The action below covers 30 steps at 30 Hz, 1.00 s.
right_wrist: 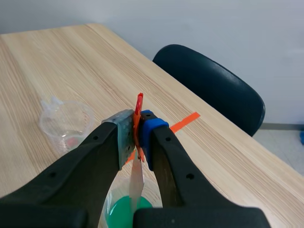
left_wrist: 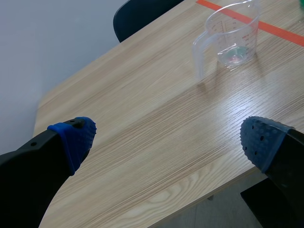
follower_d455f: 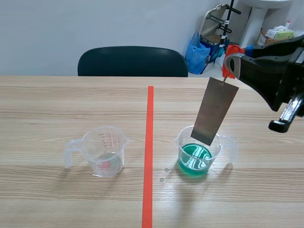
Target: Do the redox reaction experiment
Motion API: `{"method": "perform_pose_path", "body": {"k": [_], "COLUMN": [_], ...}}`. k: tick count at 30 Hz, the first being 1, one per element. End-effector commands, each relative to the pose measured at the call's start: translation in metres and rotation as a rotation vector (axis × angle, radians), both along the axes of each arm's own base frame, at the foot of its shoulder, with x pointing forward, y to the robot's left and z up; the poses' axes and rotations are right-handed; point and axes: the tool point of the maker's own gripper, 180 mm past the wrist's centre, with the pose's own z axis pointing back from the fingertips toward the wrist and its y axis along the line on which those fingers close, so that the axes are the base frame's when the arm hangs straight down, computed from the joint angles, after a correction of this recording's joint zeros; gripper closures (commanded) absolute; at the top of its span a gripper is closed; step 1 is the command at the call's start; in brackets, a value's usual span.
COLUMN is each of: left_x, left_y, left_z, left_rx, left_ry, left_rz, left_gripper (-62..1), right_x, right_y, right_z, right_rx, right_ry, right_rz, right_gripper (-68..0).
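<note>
Right hand clamped on metal strip at its orange-red top. Strip's long axis runs 1 to 7 o'clock, lower end at rim of green-liquid measuring cup. Edge-on in right wrist view. Left hand wide open, holding nothing, seen in left wrist view only.

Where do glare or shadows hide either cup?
Scene view: only faint shadows beside the clear cup and green-liquid cup. Left wrist view: pale sheen on the table, short of the clear cup. Right wrist view: the right claw itself partly masks the green-liquid cup.
</note>
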Motion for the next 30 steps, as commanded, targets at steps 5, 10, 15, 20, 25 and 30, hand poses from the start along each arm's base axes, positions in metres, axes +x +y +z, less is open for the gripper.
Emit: {"method": "perform_pose_path", "body": {"k": [5, 10, 15, 20, 25, 30], "left_x": [0.003, 0.003, 0.003, 0.003, 0.003, 0.003], "left_y": [0.0, 0.0, -0.001, 0.0, 0.0, -0.001], "left_z": [0.006, 0.006, 0.005, 0.007, 0.007, 0.007], "left_rx": [0.0, 0.0, -0.015, -0.089, -0.101, -0.118], "left_ry": [-0.025, -0.024, -0.018, -0.008, -0.004, 0.004], "left_rz": [-0.002, -0.001, -0.002, 0.019, 0.02, 0.016], "left_gripper": [-62.3, -62.3, -62.3, -62.3, -62.3, -62.3], "right_x": [0.006, 0.009, 0.017, 0.023, 0.026, 0.028], "right_y": [-0.005, -0.003, -0.005, -0.003, -0.001, 0.001], "right_z": [0.001, -0.011, -0.027, -0.045, -0.062, -0.076], "right_rx": [0.009, -0.009, -0.012, -0.021, -0.023, -0.035], "right_ry": [-0.026, -0.023, 0.002, 0.025, 0.059, 0.078], "right_rz": [-0.03, -0.03, -0.049, -0.065, -0.062, -0.068], "right_gripper": [-0.7, -0.7, -0.7, -0.7, -0.7, -0.7]}}
